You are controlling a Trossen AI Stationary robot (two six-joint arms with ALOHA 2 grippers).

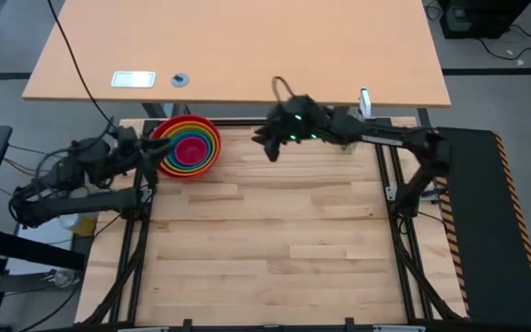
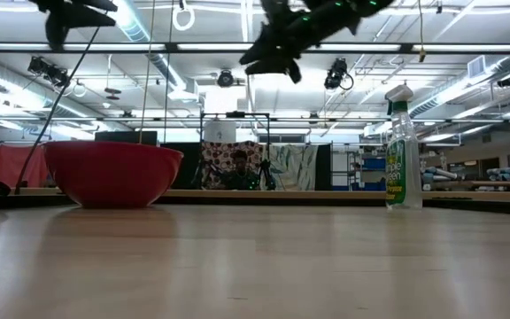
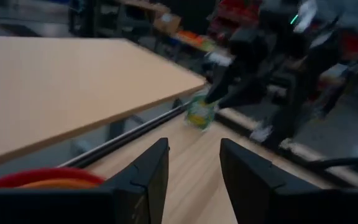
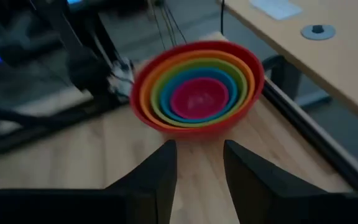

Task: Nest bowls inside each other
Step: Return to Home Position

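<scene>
The bowls (image 1: 190, 146) stand as one nested stack near the table's far left corner. Red is outermost, then several coloured rings, with the magenta pink bowl (image 4: 197, 96) innermost. The red bowl (image 2: 113, 173) rests by its base on the wood. My left gripper (image 1: 153, 152) hovers open just left of the stack, whose red rim (image 3: 42, 177) shows beside its fingers. My right gripper (image 1: 265, 143) hangs open, high above the far middle of the table and right of the stack. It faces the bowls with nothing between its fingers (image 4: 160, 168).
A green spray bottle (image 2: 403, 151) stands at the table's far right edge. A light wooden desk (image 1: 247, 46) lies beyond the far edge, behind a black rail (image 4: 303, 124). The wooden tabletop (image 1: 265, 249) stretches toward the near edge.
</scene>
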